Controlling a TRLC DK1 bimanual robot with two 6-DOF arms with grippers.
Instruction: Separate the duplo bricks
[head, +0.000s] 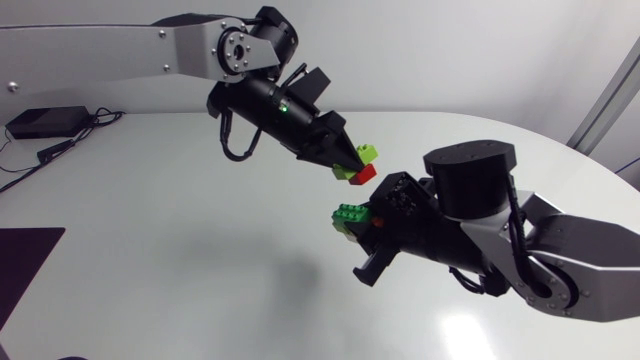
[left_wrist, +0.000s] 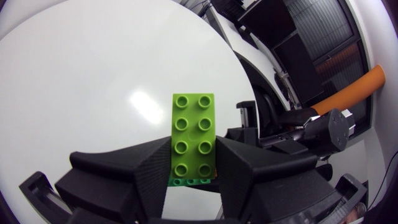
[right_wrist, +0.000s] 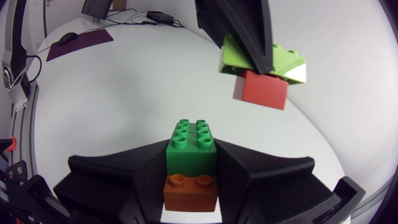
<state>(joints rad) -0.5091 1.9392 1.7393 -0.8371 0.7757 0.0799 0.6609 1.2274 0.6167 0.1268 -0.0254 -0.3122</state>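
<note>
**A:** Bricks — where do they sit?

**B:** In two stacks, both held above the white table (head: 150, 220). A lime brick (head: 368, 153) with a red brick (head: 362, 173) stuck beneath it is pinched in the left gripper (head: 350, 166). One finger presses each long side.

**A:** And the other stack?

**B:** A dark green brick (head: 350, 213) sits on an orange brick (right_wrist: 191, 191). Both are clamped between the fingers of the right gripper (right_wrist: 191, 168) — the gap is narrow and the bricks fill it.

**A:** How do the stacks lie to each other?

**B:** They are near each other but not touching. Seen from above, the lime-and-red pair is at one o'clock of the dark green one. The left arm comes in from ten o'clock and the right arm from four.
</note>
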